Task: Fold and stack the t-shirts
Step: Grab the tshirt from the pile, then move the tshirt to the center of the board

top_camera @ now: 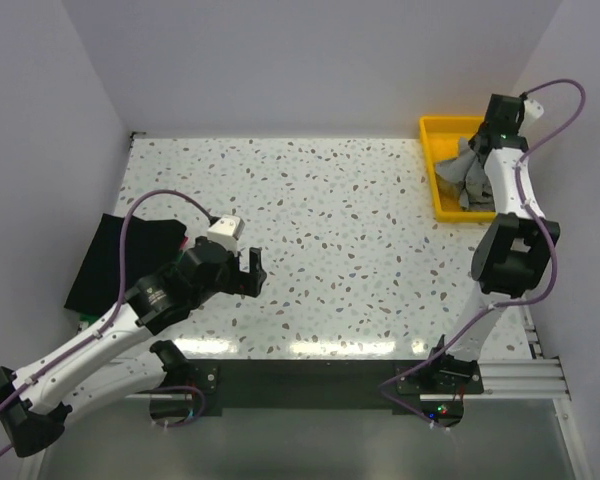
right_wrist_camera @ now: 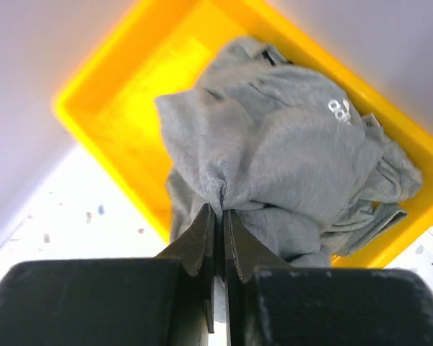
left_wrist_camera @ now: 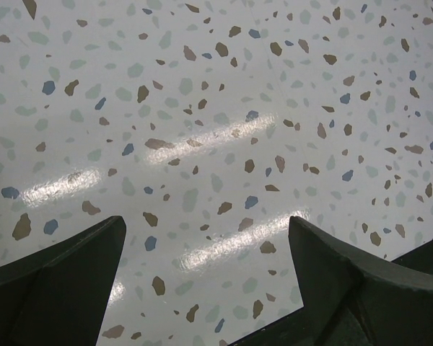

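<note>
We count two shirts and one tray. Our right hand [right_wrist_camera: 218, 213] is closed on a pinch of the grey shirt [right_wrist_camera: 274, 166], which lies bunched in the yellow tray [right_wrist_camera: 123, 94] directly ahead of the fingers, its white logo facing up. Our left hand [left_wrist_camera: 206, 223] hovers over the bare speckled tabletop [top_camera: 330, 220] with fingers spread wide, holding nothing. The black shirt [top_camera: 115, 255] lies flat to the left of that hand, at the tabletop's edge, apart from it.
</note>
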Available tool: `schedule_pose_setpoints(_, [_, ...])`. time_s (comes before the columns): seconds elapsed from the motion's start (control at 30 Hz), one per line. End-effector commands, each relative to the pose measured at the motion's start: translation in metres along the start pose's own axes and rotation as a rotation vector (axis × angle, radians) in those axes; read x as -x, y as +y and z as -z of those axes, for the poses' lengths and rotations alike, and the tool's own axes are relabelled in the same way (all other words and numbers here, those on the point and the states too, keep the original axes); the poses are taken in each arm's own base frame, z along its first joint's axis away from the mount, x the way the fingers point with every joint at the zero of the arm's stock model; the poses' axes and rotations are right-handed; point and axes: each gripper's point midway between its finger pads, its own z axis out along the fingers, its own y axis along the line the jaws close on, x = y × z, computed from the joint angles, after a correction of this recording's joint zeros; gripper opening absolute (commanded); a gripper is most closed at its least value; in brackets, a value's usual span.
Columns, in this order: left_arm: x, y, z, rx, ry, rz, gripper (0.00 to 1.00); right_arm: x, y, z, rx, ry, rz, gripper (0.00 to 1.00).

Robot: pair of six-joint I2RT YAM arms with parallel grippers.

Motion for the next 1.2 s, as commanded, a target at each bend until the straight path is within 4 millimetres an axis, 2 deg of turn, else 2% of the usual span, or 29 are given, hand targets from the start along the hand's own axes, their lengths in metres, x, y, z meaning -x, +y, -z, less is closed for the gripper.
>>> schedule_pose_setpoints(0.0, [0.011,-0.006,0.003,-0.035,-0.045,-0.014,1.00,0.073,0.029,0.065,0.155,-0.147,-0.092,0.00])
schedule_pose_setpoints(0.03, [0.011,-0.006,0.004,-0.034,-0.047,-0.013,1.00,0.079,0.035,0.076,0.196,-0.153,-0.099,0.00])
schedule_pose_setpoints(0.07, [0.012,-0.006,0.004,-0.035,-0.051,-0.011,1.00,0.095,0.039,0.098,0.233,-0.186,-0.113,0.00])
schedule_pose_setpoints(0.13, [0.012,-0.004,0.005,-0.031,-0.054,-0.011,1.00,0.109,0.045,0.122,0.288,-0.212,-0.118,0.00])
schedule_pose_setpoints(0.17, [0.013,-0.004,0.005,-0.029,-0.057,-0.008,1.00,0.123,0.050,0.149,0.328,-0.250,-0.131,0.00])
schedule_pose_setpoints(0.23, [0.014,-0.003,0.007,-0.028,-0.065,-0.003,1.00,0.135,0.054,0.175,0.376,-0.280,-0.142,0.00])
schedule_pose_setpoints(0.27, [0.016,-0.003,0.008,-0.027,-0.071,0.000,1.00,0.146,0.058,0.203,0.434,-0.306,-0.153,0.00])
schedule_pose_setpoints(0.37, [0.016,-0.003,0.010,-0.027,-0.078,0.004,1.00,0.157,0.069,0.250,0.546,-0.339,-0.171,0.00])
schedule_pose_setpoints(0.4, [0.016,-0.002,0.010,-0.026,-0.079,0.007,1.00,0.165,0.069,0.277,0.592,-0.369,-0.182,0.00])
schedule_pose_setpoints(0.47, [0.016,-0.002,0.010,-0.026,-0.078,0.006,1.00,0.169,0.078,0.311,0.670,-0.388,-0.183,0.00])
schedule_pose_setpoints(0.5, [0.016,-0.002,0.010,-0.026,-0.078,0.006,1.00,0.175,0.075,0.336,0.703,-0.418,-0.190,0.00])
schedule_pose_setpoints(0.6, [0.017,-0.001,0.011,-0.020,-0.083,0.014,1.00,0.182,0.079,0.385,0.816,-0.448,-0.201,0.00])
schedule_pose_setpoints(0.67, [0.017,-0.001,0.011,-0.019,-0.084,0.015,1.00,0.194,0.073,0.425,0.899,-0.489,-0.239,0.00])
schedule_pose_setpoints(0.83, [0.017,-0.001,0.010,-0.018,-0.086,0.017,1.00,0.218,0.053,0.506,1.058,-0.582,-0.309,0.00])
schedule_pose_setpoints(0.87, [0.017,0.000,0.010,-0.018,-0.085,0.015,1.00,0.226,0.043,0.529,1.086,-0.623,-0.324,0.00])
schedule_pose_setpoints(0.97, [0.015,-0.001,0.009,-0.019,-0.078,0.013,1.00,0.235,0.028,0.565,1.143,-0.673,-0.358,0.00])
schedule_pose_setpoints(1.07, [0.016,-0.001,0.009,-0.021,-0.078,0.012,1.00,0.234,0.026,0.582,1.202,-0.666,-0.369,0.00])
schedule_pose_setpoints(1.17, [0.016,-0.002,0.009,-0.024,-0.079,0.010,1.00,0.226,0.037,0.583,1.259,-0.600,-0.368,0.00])
